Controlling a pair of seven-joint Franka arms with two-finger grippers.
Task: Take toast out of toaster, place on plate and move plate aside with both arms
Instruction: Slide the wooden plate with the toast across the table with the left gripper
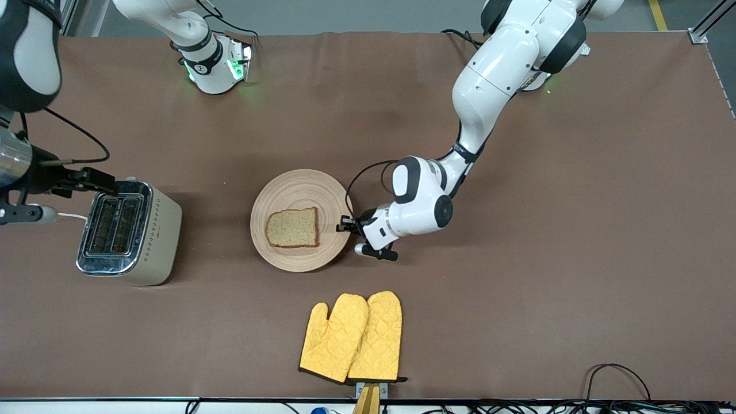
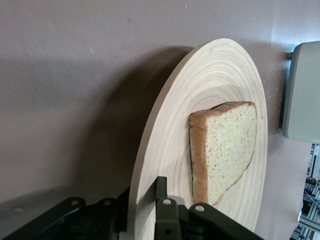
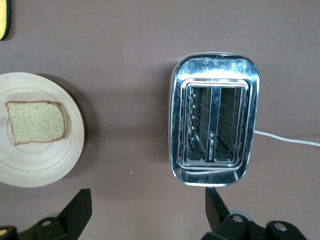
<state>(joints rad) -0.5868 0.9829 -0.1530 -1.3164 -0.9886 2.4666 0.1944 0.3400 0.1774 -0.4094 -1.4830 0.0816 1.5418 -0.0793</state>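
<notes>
The toast (image 1: 293, 227) lies flat on the round light-wood plate (image 1: 299, 184) in the middle of the table. My left gripper (image 1: 347, 224) is shut on the plate's rim at the side toward the left arm's end. In the left wrist view one finger sits on top of the rim and the other under it (image 2: 145, 200), with the plate (image 2: 210, 80) and the toast (image 2: 227, 145) just ahead. My right gripper (image 1: 98, 181) is open and empty above the table by the toaster (image 1: 123, 230). The right wrist view shows its fingers wide apart (image 3: 147, 205), the toaster (image 3: 215, 125), plate (image 3: 40, 165) and toast (image 3: 36, 122).
The toaster stands toward the right arm's end of the table, its two slots empty, with a white cord (image 3: 285, 139). A pair of yellow oven mitts (image 1: 353, 336) lies nearer to the front camera than the plate, by the table's edge.
</notes>
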